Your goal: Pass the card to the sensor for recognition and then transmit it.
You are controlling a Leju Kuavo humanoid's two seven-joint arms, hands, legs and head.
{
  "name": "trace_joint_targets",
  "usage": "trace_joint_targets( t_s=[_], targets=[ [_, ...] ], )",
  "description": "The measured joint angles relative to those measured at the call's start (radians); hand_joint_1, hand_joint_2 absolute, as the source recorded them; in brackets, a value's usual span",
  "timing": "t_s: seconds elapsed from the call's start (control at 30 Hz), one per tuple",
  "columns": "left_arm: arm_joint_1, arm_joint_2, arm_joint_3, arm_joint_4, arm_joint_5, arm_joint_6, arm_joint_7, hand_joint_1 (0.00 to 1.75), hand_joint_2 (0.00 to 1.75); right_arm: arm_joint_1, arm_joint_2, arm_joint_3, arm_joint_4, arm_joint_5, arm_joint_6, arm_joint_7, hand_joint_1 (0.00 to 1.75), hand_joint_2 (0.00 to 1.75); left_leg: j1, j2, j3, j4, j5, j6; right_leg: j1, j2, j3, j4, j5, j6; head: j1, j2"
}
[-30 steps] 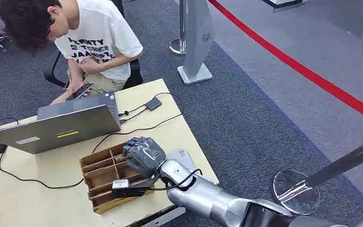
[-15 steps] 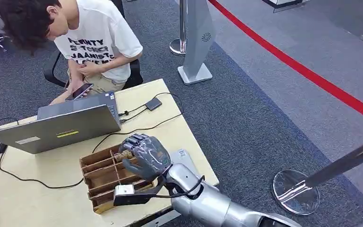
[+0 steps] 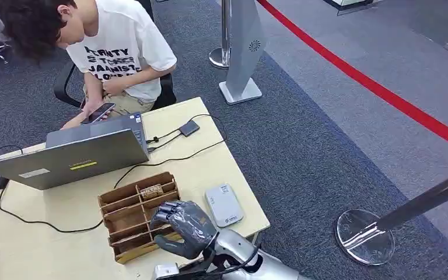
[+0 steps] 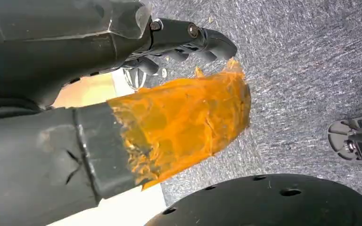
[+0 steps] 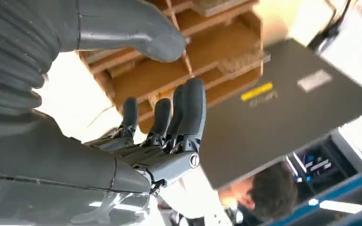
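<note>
A small brownish card (image 3: 151, 191) lies in a far compartment of the wooden divided tray (image 3: 116, 211); it also appears in the right wrist view (image 5: 238, 61). The grey card sensor (image 3: 223, 204) lies flat on the table just right of the tray. My right hand (image 3: 184, 229) hovers over the tray's near right corner, fingers half-curled and holding nothing (image 5: 136, 141). My left hand (image 4: 169, 113) hangs beside the table over the carpet, its thumb wrapped in orange tape, nothing between thumb and fingers (image 4: 202, 40).
A person sits at the far side with a phone, behind an open grey laptop (image 3: 70, 157). Black cables (image 3: 169, 158) and a small black box (image 3: 189, 128) cross the table. A stanchion base (image 3: 364, 236) stands on the carpet to the right.
My right hand has drawn back from over the tray's far compartments toward the table's near edge, uncovering the card and the sensor. Its fingers have stayed half-curled.
</note>
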Motion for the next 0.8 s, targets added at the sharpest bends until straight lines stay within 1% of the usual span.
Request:
trace_joint_targets(
  t_s=[0.13, 0.23, 0.27, 0.3, 0.37, 0.43, 0.47, 0.53, 0.57, 0.7, 0.8],
  targets=[
    [0.000, 0.000, 0.000, 0.000, 0.000, 0.000, -0.001, 0.00, 0.00, -0.002, 0.000, 0.011, 0.029, -0.011, -0.001, -0.003, 0.91, 1.75, 0.000, 0.000, 0.000, 0.000, 0.000, 0.000, 0.000, 0.000, 0.000, 0.000, 0.000, 0.000, 0.000, 0.000],
    [0.000, 0.000, 0.000, 0.000, 0.000, 0.000, -0.002, 0.00, 0.00, -0.004, 0.000, 0.014, 0.045, -0.013, -0.002, -0.003, 0.89, 1.75, 0.000, 0.000, 0.000, 0.000, 0.000, 0.000, 0.000, 0.000, 0.000, 0.000, 0.000, 0.000, 0.000, 0.000],
    [0.000, 0.000, 0.000, 0.000, 0.000, 0.000, -0.002, 0.00, 0.00, -0.005, 0.000, 0.014, 0.050, -0.013, -0.003, -0.002, 0.89, 1.75, 0.000, 0.000, 0.000, 0.000, 0.000, 0.000, 0.000, 0.000, 0.000, 0.000, 0.000, 0.000, 0.000, 0.000],
    [0.000, 0.000, 0.000, 0.000, 0.000, 0.000, -0.002, 0.00, 0.00, -0.007, 0.000, 0.014, 0.055, -0.012, -0.004, -0.002, 0.96, 1.75, 0.000, 0.000, 0.000, 0.000, 0.000, 0.000, 0.000, 0.000, 0.000, 0.000, 0.000, 0.000, 0.000, 0.000],
    [0.000, 0.000, 0.000, 0.000, 0.000, 0.000, -0.003, 0.00, 0.00, -0.013, 0.000, 0.014, 0.067, -0.011, -0.009, 0.000, 0.94, 1.75, 0.000, 0.000, 0.000, 0.000, 0.000, 0.000, 0.000, 0.000, 0.000, 0.000, 0.000, 0.000, 0.000, 0.000],
    [0.000, 0.000, 0.000, 0.000, 0.000, -0.001, -0.003, 0.00, 0.00, -0.020, 0.000, 0.014, 0.078, -0.008, -0.016, 0.004, 0.99, 1.75, 0.000, 0.000, 0.000, 0.000, 0.000, 0.000, 0.000, 0.000, 0.000, 0.000, 0.000, 0.000, 0.000, 0.000],
    [0.000, 0.000, 0.000, 0.000, 0.000, -0.001, -0.003, 0.00, 0.00, -0.023, 0.000, 0.014, 0.083, -0.006, -0.021, 0.005, 0.99, 1.75, 0.000, 0.000, 0.000, 0.000, 0.000, 0.000, 0.000, 0.000, 0.000, 0.000, 0.000, 0.000, 0.000, 0.000],
    [0.000, 0.000, 0.000, 0.000, 0.000, -0.001, -0.003, 0.00, 0.00, -0.030, 0.000, 0.014, 0.090, -0.001, -0.024, 0.005, 0.94, 1.75, 0.000, 0.000, 0.000, 0.000, 0.000, 0.000, 0.000, 0.000, 0.000, 0.000, 0.000, 0.000, 0.000, 0.000],
    [0.000, 0.000, 0.000, 0.000, 0.000, -0.002, -0.003, 0.00, 0.00, -0.034, 0.000, 0.014, 0.093, 0.000, -0.024, 0.007, 1.01, 1.75, 0.000, 0.000, 0.000, 0.000, 0.000, 0.000, 0.000, 0.000, 0.000, 0.000, 0.000, 0.000, 0.000, 0.000],
    [0.000, 0.000, 0.000, 0.000, 0.000, -0.004, -0.003, 0.00, 0.00, -0.042, 0.000, 0.013, 0.102, -0.005, -0.024, 0.011, 0.94, 1.75, 0.000, 0.000, 0.000, 0.000, 0.000, 0.000, 0.000, 0.000, 0.000, 0.000, 0.000, 0.000, 0.000, 0.000],
    [0.000, 0.000, 0.000, 0.000, 0.000, -0.005, -0.003, 0.00, 0.00, -0.045, 0.000, 0.012, 0.109, -0.015, -0.024, 0.012, 0.96, 1.75, 0.000, 0.000, 0.000, 0.000, 0.000, 0.000, 0.000, 0.000, 0.000, 0.000, 0.000, 0.000, 0.000, 0.000]
  ],
)
